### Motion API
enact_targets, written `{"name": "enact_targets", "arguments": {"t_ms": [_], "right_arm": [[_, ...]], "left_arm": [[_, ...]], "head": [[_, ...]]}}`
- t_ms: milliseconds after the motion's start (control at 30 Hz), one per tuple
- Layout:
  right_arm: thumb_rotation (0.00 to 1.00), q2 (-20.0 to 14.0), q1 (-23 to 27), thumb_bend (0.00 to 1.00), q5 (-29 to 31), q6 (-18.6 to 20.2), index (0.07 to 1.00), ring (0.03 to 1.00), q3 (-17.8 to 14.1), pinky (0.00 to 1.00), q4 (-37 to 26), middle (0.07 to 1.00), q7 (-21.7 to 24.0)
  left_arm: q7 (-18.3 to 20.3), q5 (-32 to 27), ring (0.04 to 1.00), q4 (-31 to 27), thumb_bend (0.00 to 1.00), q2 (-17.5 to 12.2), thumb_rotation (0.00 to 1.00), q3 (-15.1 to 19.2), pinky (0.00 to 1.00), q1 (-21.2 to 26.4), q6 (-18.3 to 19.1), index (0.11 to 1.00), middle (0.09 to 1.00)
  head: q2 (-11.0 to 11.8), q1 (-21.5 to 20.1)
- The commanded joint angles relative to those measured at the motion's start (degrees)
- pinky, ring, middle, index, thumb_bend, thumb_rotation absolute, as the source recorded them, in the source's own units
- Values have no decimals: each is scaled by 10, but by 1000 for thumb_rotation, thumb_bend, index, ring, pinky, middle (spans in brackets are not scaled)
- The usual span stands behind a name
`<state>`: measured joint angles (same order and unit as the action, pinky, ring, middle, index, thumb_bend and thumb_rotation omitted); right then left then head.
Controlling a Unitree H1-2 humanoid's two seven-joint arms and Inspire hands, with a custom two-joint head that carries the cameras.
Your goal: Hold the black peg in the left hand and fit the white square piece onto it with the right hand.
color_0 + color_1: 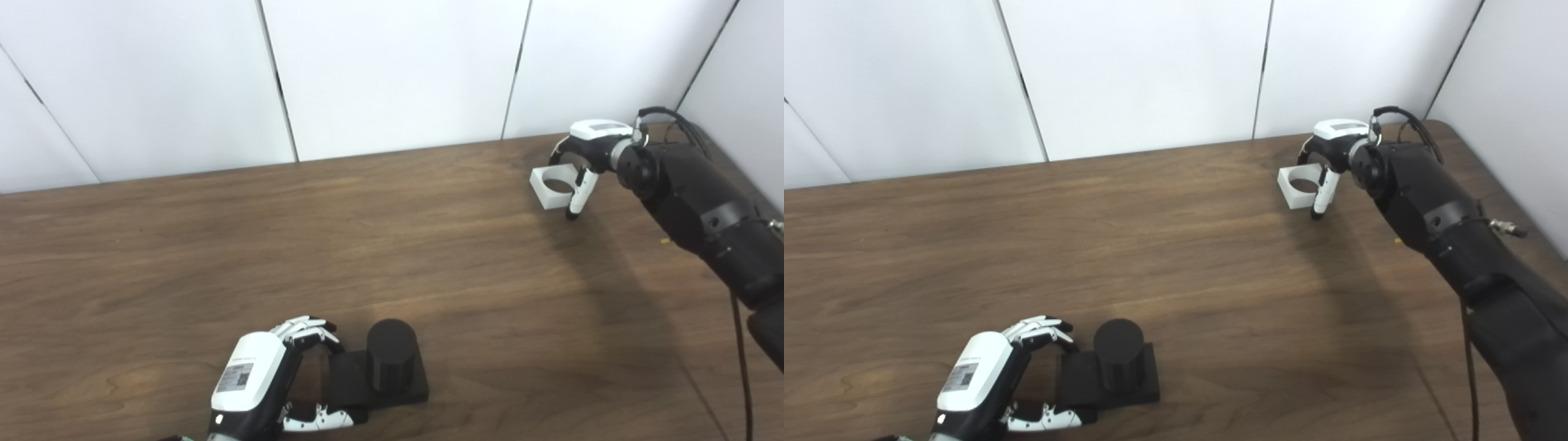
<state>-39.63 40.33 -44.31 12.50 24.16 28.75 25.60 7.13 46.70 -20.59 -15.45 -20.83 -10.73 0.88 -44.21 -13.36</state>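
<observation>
Left hand point(260, 380) grips black peg point(380, 367); right hand point(585, 156) seemingly pinches white square piece point(554, 185).

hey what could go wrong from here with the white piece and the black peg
The right hand seems to pinch the white square piece only at one edge, so it could twist or drop. The black peg is far across the table. The left hand grips just its base edge, so pressing down might tip it.

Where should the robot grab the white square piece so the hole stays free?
By its outer walls, from the right side, where the right hand already is. The white square piece lies flat on the table with its round hole facing up, so fingers on opposite sides would probably leave the hole clear for the black peg.
</observation>
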Motion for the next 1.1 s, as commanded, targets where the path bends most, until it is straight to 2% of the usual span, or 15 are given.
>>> {"name": "enact_targets", "arguments": {"t_ms": [0, 200, 333, 367, 400, 467, 600, 833, 1000, 1067], "right_arm": [[157, -8, 27, 891, -6, -13, 749, 967, -8, 862, -1, 904, -21], [143, -9, 17, 844, -3, -15, 697, 944, -8, 827, -5, 886, -30], [99, -8, 11, 807, 5, -35, 634, 911, -15, 795, 0, 851, -53], [116, -7, 10, 668, 10, -43, 565, 903, -18, 789, 3, 839, -60], [124, -6, 8, 582, 17, -52, 520, 889, -23, 782, 3, 815, -68], [125, -7, 3, 537, 27, -74, 495, 861, -30, 773, 6, 779, -82], [124, -7, -1, 521, 26, -92, 486, 821, -29, 752, 8, 735, -93], [124, -4, -4, 521, 22, -95, 486, 834, -27, 771, -2, 740, -84], [126, -9, -19, 521, 34, -88, 486, 840, -36, 781, -69, 729, -56], [125, -15, -34, 521, 42, -88, 486, 843, -41, 782, -134, 735, -36]], "left_arm": [[37, 1, 822, 15, 506, -6, 51, -11, 736, -19, 15, 489, 764], [42, 6, 825, 11, 505, -4, 51, -12, 742, -21, 20, 489, 766], [43, 4, 827, 6, 505, -4, 51, -13, 746, -23, 22, 489, 766], [43, 4, 826, 6, 505, -5, 51, -13, 746, -24, 23, 489, 766], [44, 4, 827, 5, 505, -5, 51, -13, 746, -23, 23, 489, 767], [44, 4, 827, 5, 505, -5, 51, -13, 747, -23, 24, 489, 768], [41, 4, 823, 8, 506, -5, 51, -13, 743, -23, 20, 489, 764], [45, 6, 828, 8, 505, -2, 52, -14, 749, -22, 26, 489, 768], [40, 6, 823, 10, 506, 0, 50, -16, 742, -22, 22, 489, 765], [39, 8, 823, 9, 506, 2, 50, -18, 741, -22, 21, 489, 764]], "head": [[0, 1], [1, 5], [-1, 4], [-1, 4], [-1, 4], [-1, 4], [0, 6], [1, 8], [0, 17], [-1, 25]]}}
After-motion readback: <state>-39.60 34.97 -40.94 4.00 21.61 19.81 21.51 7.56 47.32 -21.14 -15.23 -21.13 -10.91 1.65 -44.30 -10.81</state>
